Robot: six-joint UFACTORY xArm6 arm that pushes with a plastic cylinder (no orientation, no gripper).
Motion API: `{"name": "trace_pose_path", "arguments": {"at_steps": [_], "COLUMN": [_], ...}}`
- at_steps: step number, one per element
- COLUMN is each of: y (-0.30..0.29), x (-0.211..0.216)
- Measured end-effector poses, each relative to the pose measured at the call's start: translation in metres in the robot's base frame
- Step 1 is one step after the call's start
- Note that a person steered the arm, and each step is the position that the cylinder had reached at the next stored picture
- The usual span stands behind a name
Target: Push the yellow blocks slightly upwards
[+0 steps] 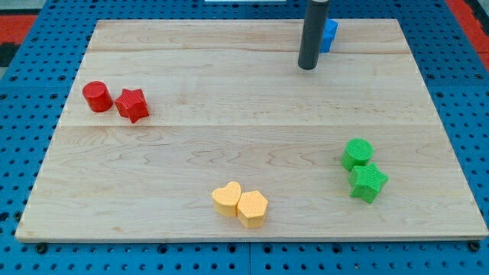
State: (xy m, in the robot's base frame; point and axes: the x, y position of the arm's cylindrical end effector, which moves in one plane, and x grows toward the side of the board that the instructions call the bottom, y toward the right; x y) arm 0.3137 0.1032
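Two yellow blocks sit together near the view's bottom centre of the wooden board: a yellow heart on the left touching a yellow hexagon-like block on the right. My tip is near the view's top, right of centre, far above the yellow blocks. It stands just left of a blue block, which the rod partly hides.
A red cylinder and a red star sit together at the view's left. A green cylinder and a green star sit together at the view's right. A blue pegboard surrounds the board.
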Motion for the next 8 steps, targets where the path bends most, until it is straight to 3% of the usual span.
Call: {"name": "trace_pose_path", "arguments": {"at_steps": [3,6,7,8], "y": [0.012,-0.012,-0.012,-0.020], "x": [0.000,0.000,0.061,0.169]}}
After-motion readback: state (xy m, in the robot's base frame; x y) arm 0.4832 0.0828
